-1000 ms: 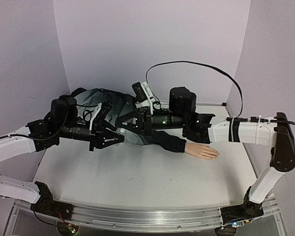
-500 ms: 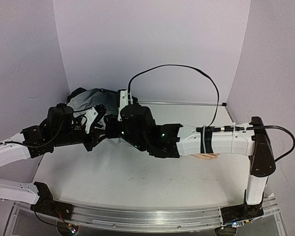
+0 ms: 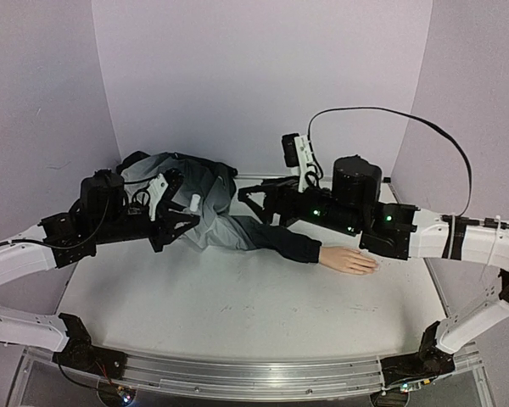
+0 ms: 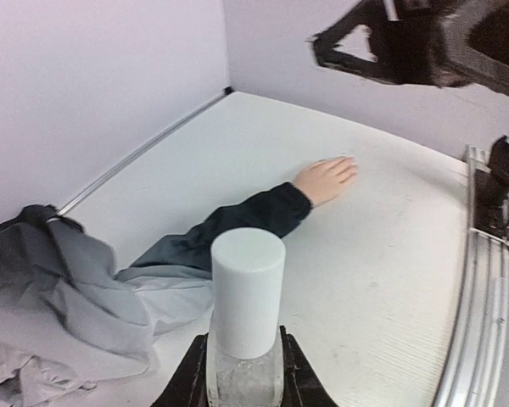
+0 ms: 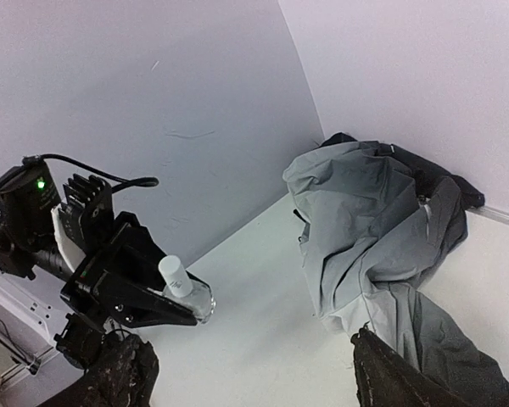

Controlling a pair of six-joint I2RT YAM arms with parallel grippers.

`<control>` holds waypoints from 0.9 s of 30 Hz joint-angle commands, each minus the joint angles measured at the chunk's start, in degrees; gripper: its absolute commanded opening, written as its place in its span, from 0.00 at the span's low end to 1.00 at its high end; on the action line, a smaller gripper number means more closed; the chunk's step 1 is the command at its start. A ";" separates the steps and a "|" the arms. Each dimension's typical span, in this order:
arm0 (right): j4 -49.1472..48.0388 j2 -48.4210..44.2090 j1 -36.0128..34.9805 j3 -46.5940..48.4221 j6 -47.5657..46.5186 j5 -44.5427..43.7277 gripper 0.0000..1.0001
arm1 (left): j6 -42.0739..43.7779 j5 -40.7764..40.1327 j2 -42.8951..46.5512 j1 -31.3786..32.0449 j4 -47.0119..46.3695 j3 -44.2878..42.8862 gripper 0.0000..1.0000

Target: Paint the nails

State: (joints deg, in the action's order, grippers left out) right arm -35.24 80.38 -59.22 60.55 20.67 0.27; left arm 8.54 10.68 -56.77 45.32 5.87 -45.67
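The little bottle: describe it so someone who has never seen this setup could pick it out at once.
Start at the crumpled grey jacket at the far left of the table. Right beside it, the left arm's hand is shut on the bottle. It is small and clear-bodied, and its tall white cylindrical cap stands out against the grey cloth.

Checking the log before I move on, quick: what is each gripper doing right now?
Left gripper: closed on the small bottle.
Right gripper: open, holding nothing.
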 commanded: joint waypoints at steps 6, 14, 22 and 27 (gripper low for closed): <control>-8.02 0.36 1.04 0.69 -2.02 29.54 0.78 | -4.13 39.63 -5.52 0.11 -4.37 -6.52 0.00; -11.03 6.93 1.04 5.49 0.08 37.27 0.60 | -3.71 42.85 -6.10 0.94 -4.37 -6.12 0.00; -12.25 12.64 0.99 10.52 1.64 43.83 0.32 | -3.66 43.46 -6.28 1.25 -4.38 -6.11 0.00; -12.67 14.41 0.95 11.69 2.26 46.22 0.13 | -3.39 41.95 -5.82 1.26 -4.42 -6.01 0.00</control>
State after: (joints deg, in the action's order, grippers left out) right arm -43.72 93.80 -58.30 69.25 22.22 42.87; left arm 4.49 51.79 -63.72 46.19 4.89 -49.47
